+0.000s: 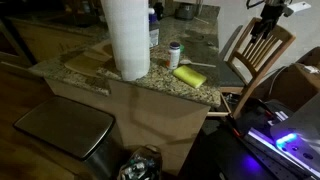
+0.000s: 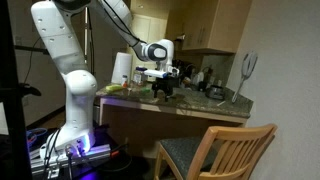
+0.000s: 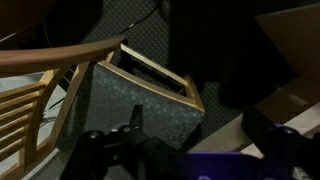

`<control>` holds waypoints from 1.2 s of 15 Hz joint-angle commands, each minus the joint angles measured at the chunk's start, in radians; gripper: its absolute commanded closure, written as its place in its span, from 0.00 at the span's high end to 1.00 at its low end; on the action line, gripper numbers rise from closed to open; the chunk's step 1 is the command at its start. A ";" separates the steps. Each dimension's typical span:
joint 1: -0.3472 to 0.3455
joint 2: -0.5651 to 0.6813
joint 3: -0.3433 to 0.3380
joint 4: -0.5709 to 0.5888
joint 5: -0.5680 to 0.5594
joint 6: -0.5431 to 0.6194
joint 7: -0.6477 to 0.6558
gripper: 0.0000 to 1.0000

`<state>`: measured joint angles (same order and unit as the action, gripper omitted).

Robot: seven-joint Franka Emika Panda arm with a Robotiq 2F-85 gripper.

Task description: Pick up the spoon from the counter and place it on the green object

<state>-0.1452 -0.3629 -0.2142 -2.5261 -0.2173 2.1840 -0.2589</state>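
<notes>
The yellow-green sponge-like block [image 1: 190,76] lies on the granite counter [image 1: 150,82] near its right corner. A small white-capped can [image 1: 175,54] stands just behind it. A thin pale streak [image 1: 203,63] lies beside the block; I cannot tell whether it is the spoon. My gripper [image 1: 266,22] hangs off the counter's end, above a wooden chair [image 1: 256,58], and also shows in an exterior view [image 2: 163,92]. In the wrist view the gripper [image 3: 200,125] is open and empty, over the chair's seat [image 3: 130,105].
A tall paper towel roll [image 1: 128,38] stands mid-counter beside a cutting board [image 1: 88,60]. A metal bin [image 1: 65,130] and a dark bag [image 1: 140,165] sit on the floor in front. Bottles and dishes crowd the counter's far end [image 2: 205,85].
</notes>
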 commanded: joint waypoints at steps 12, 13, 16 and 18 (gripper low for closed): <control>0.135 0.020 -0.150 -0.111 0.142 0.591 -0.455 1.00; 0.196 0.013 -0.200 -0.119 0.200 0.613 -0.535 1.00; 0.380 -0.018 -0.354 -0.127 0.351 0.632 -0.772 1.00; 0.475 -0.043 -0.442 -0.121 0.420 0.616 -0.922 1.00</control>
<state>0.2105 -0.3592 -0.5405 -2.6314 0.1166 2.7914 -0.9873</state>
